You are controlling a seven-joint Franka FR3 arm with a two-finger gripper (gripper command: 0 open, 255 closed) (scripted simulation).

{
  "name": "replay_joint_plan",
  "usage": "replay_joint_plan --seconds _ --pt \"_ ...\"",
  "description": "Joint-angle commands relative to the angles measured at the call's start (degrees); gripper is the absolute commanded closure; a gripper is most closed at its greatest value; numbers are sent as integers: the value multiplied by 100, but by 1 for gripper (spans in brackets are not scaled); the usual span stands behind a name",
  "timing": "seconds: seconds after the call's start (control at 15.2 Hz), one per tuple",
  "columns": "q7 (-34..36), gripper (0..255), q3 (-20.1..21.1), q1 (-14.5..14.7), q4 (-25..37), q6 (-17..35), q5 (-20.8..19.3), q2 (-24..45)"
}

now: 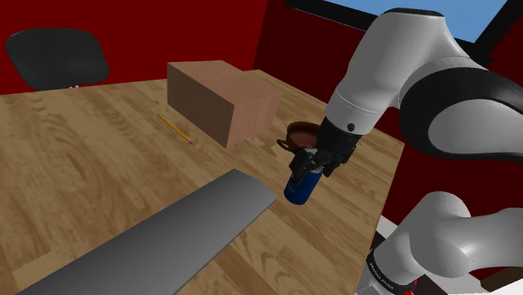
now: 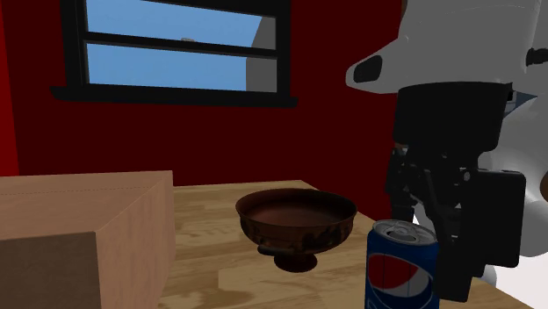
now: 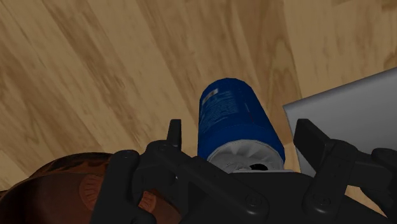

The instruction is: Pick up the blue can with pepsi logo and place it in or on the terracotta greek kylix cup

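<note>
Blue can on wooden table, between spread gripper fingers, seemingly untouched; brown cup beside.

The arm is built of glossy white, rounded shells, broken by dark bands at the joints. Small dark lettering marks the lowest link. The gripper is all black and blocky, with round bosses and two flat-ended fingers.

Dark red walls; black-framed window, blue outside; wooden table; black chair.
</note>
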Motion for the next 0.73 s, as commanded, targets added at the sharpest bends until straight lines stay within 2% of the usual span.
replay_joint_plan --seconds 0.0,0.07,0.13,0.66 --pt "0 0 0 0 -1 2 0 0" --pt "0 0 0 0 -1 1 0 0" --pt "0 255 0 0 -1 1 0 0" --pt "-1 255 -4 3 -3 -7 1 -10"
